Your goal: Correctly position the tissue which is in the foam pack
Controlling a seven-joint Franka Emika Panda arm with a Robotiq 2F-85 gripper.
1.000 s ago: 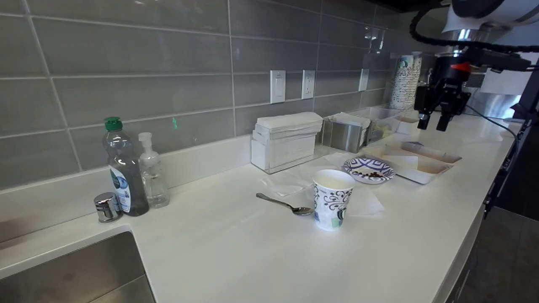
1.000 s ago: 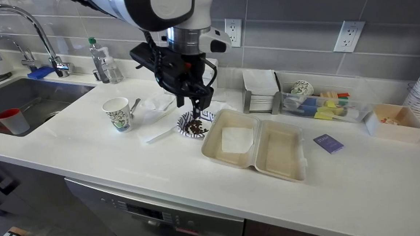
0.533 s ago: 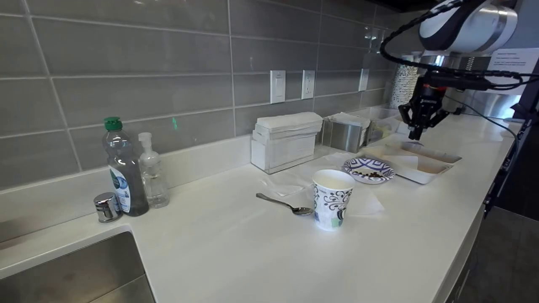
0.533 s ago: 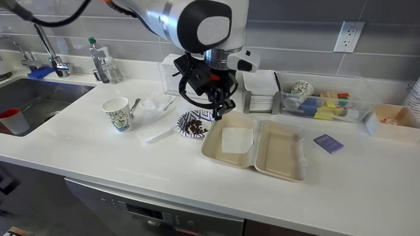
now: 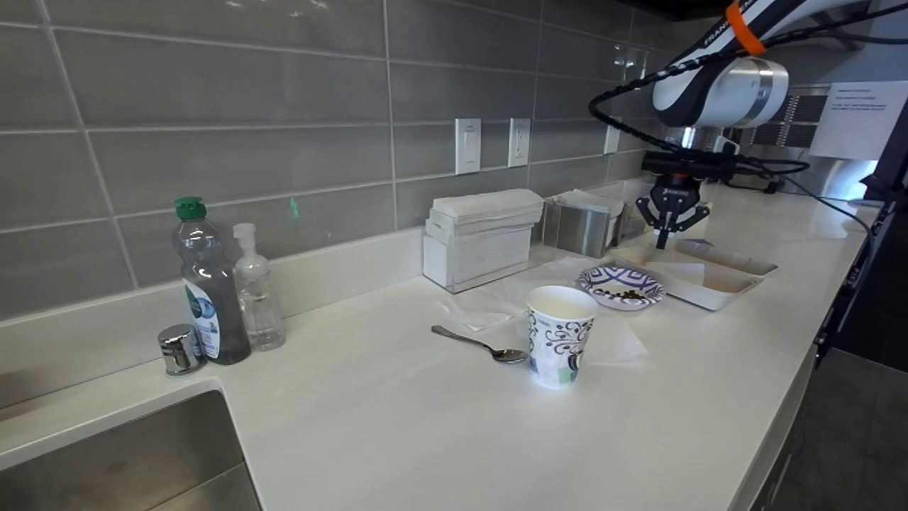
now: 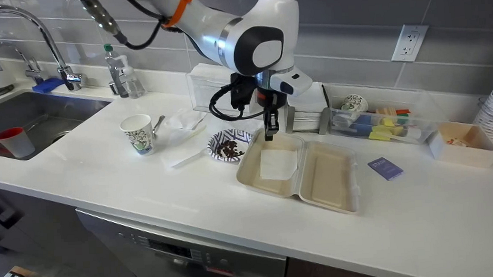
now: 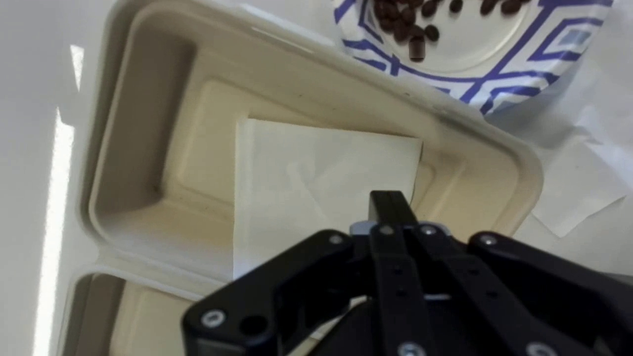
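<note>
The foam pack point(image 6: 328, 176) is a beige clamshell with its two halves laid out flat on the counter. In its left half lies the tissue point(image 6: 279, 164), a plain white folded square. From the wrist view the tissue point(image 7: 316, 173) sits askew to the walls of the foam pack point(image 7: 212, 113), part of it hidden behind my gripper point(image 7: 390, 194). The fingers are pressed together with nothing between them. In both exterior views my gripper point(image 5: 662, 245) point(image 6: 269, 138) points down over the back end of that half, seemingly above the tissue and apart from it.
Against the pack's left side stands a patterned bowl point(image 6: 229, 136) with dark beans. A paper cup point(image 6: 137, 134) and a spoon point(image 5: 482, 345) are farther left. Behind the pack are a napkin holder point(image 6: 309, 109) and a clear bin point(image 6: 382, 121). A purple packet point(image 6: 385, 168) lies to the right.
My gripper has gone from open to shut. It has come down and across from in front of the bowl to the back of the foam pack. The tissue and pack have not moved.
</note>
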